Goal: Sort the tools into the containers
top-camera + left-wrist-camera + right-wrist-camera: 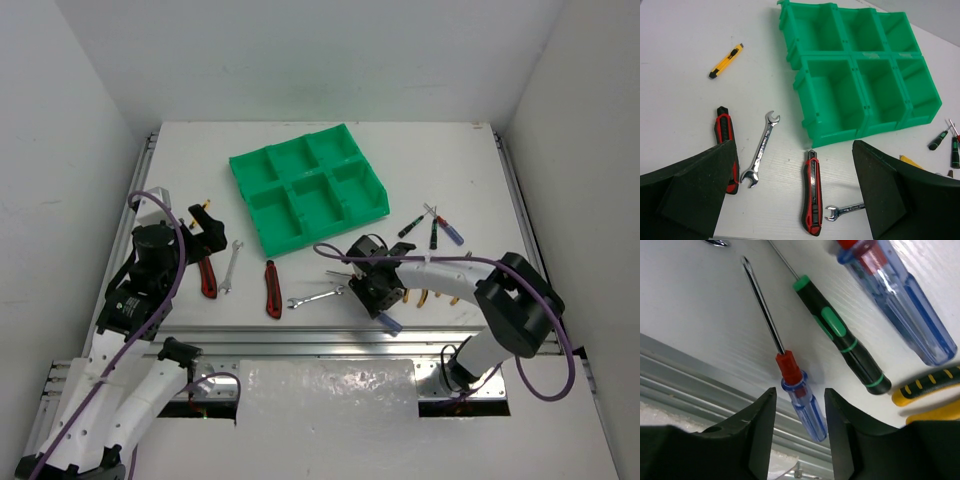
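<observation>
Left tool [794, 150] hovering wide open over a red-handled knife [207, 277] lying on the counter [430, 170], green tray [320, 232] sitting further back at centre, right tool [800, 391] straddling a blue-handled screwdriver [802, 405] lying near the front edge, jaws partway in, grip impossible to tell

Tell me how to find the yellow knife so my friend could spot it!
Find the big green tray on the white table. Look at the bare table to the tray's left, where the yellow knife lies alone. The other knives nearby have red handles; this one is bright yellow with black ends.
</observation>
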{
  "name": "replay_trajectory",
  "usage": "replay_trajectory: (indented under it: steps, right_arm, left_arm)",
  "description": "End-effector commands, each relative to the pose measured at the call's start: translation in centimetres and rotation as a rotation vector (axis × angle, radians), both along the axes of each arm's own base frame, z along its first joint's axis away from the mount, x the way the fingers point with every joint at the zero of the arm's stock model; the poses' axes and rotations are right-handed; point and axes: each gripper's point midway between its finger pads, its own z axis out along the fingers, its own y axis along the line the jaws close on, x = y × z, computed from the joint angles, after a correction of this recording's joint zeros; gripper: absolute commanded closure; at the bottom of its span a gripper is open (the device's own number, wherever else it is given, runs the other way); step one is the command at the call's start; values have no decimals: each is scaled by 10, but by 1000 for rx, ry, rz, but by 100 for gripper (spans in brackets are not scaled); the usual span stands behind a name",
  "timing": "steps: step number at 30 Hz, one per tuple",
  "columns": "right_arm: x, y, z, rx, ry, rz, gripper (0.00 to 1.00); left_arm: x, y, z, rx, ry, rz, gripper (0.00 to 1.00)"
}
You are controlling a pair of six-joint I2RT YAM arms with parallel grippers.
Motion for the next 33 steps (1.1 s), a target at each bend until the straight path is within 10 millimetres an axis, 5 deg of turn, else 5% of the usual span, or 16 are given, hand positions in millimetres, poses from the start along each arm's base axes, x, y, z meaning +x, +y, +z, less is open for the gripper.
replay_trajectory:
  steps: [1,5,8,13,17,22,29,33]
  right_arm:
    - [2,8,-6,11,-27,40,56]
    - [-4,9,-16,-6,0,61,63]
    - [-7,10,-18,-20,7,75,77]
    - [-4,25,12,25,-44,80,100]
    - [3,51,52,155,-96,85,100]
    - [46,102,104,311,-246,134,100]
    - [132,208,135,464,-397,254,100]
    - [181,243,142,460,-453,301,100]
  left_arm:
    - [4,-3,15,-1,-51,-19,0]
    - [2,-1,19,-1,-64,-10,0]
    - [0,0,21,-5,-77,-3,1]
    - [-1,1,22,-5,-83,0,0]
    - [0,0,22,-5,-80,-2,0]
    - [0,1,21,-3,-77,1,1]
    - [3,1,17,2,-59,4,0]
    - [5,-1,13,4,-44,-2,1]
